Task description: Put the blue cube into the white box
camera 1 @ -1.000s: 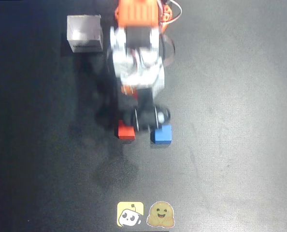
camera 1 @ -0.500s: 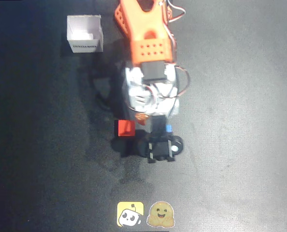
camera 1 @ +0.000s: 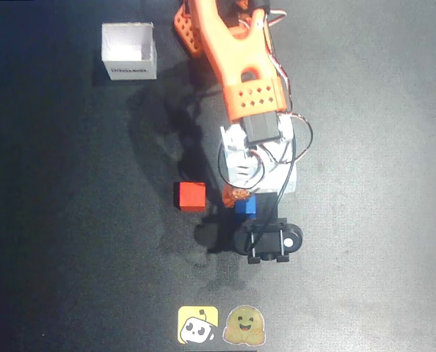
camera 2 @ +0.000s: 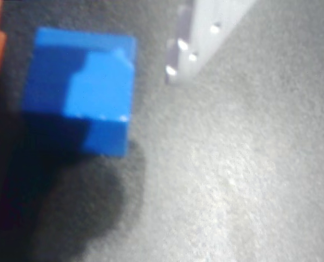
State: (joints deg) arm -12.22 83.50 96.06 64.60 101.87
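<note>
Grasp step: the gripper [camera 1: 241,199] is parked right over the blue cube [camera 1: 245,206], which sits on the mat [camera 1: 365,220] beside the red cube [camera 1: 190,196]; the jaws are open. Closing, then a carry to the white box [camera 1: 129,51], far off, is what's needed

In the overhead view the orange arm [camera 1: 229,55] reaches from its base at the 12 o'clock edge of the picture down toward 6 o'clock, leaning slightly toward 5 o'clock. The perforated orange link ends at a black motor block, below which sits the white wrist housing [camera 1: 258,158] with looped wires around it. The gripper [camera 1: 251,209] points down at the table, beneath the wrist; the black motor part [camera 1: 271,240] lies on its 6 o'clock side. In the wrist view one pale finger [camera 2: 205,33] shows at about 1 o'clock, blurred. How wide the jaws stand cannot be told.
</note>
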